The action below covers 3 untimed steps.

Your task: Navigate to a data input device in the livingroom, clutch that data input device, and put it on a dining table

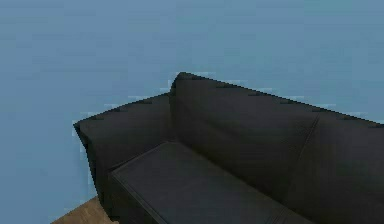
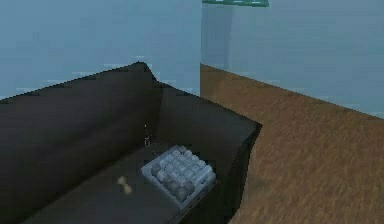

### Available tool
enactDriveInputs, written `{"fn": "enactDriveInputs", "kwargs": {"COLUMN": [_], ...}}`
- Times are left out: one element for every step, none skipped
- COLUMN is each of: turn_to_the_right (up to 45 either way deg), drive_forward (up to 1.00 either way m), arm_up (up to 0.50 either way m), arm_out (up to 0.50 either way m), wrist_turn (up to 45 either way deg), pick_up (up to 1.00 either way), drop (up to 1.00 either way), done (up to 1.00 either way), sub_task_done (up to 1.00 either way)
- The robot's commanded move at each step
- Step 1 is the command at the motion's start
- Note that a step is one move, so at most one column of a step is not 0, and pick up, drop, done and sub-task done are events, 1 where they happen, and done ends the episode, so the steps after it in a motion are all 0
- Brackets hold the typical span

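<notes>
A pale grey, squarish thing (image 2: 178, 172) with rows of small raised bumps, like keys, lies on the seat of a black sofa (image 2: 90, 120), close to its armrest (image 2: 215, 135). It could be the data input device, though its shape alone does not settle that. A small tan, bone-shaped object (image 2: 124, 184) lies on the same seat, a little toward the arm side view's left. In the forward view the black sofa (image 1: 240, 140) stands against a blue wall, with its armrest (image 1: 120, 135) at the picture's left.
Blue walls (image 1: 80, 50) stand behind the sofa. Brown wooden floor (image 2: 310, 150) stretches out beyond the armrest in the arm side view's right half. A strip of wooden floor (image 1: 85, 214) lies by the sofa's corner. A teal panel (image 2: 236, 4) hangs at the top edge.
</notes>
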Motion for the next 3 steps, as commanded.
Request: {"fn": "enactDriveInputs", "kwargs": {"turn_to_the_right": [0.0, 0.0, 0.0], "drive_forward": [0.00, 0.00, 0.00], "arm_up": [0.50, 0.14, 0.00], "arm_out": [0.00, 0.00, 0.28], "wrist_turn": [0.0, 0.0, 0.0], "pick_up": [0.00, 0.00, 0.00], "drop": [0.00, 0.00, 0.00], "done": [0.00, 0.00, 0.00], "sub_task_done": [0.00, 0.00, 0.00]}}
